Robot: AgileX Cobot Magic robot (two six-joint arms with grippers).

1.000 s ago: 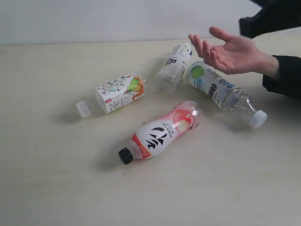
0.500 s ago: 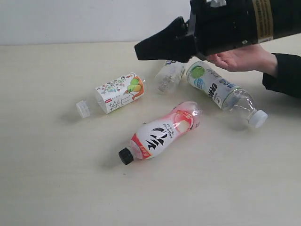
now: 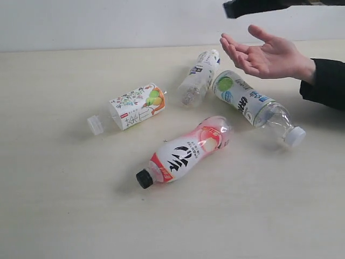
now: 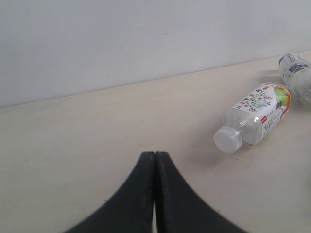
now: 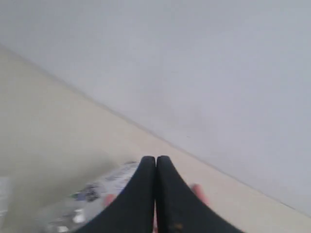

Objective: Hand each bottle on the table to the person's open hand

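Four bottles lying on pale beige table, plain white wall behind

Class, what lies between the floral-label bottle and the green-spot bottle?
Another clear white-labelled bottle lies on its side there, seen in the exterior view.

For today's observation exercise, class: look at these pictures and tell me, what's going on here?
Four bottles lie on their sides on the table: a floral-label bottle, a pink-red bottle and two white-label bottles. A person's open hand waits palm up by the white-label pair. Nothing has been handed over yet. Both grippers are empty with fingers shut: the left gripper hangs over the table near the floral-label bottle, the right gripper is up by the hand.
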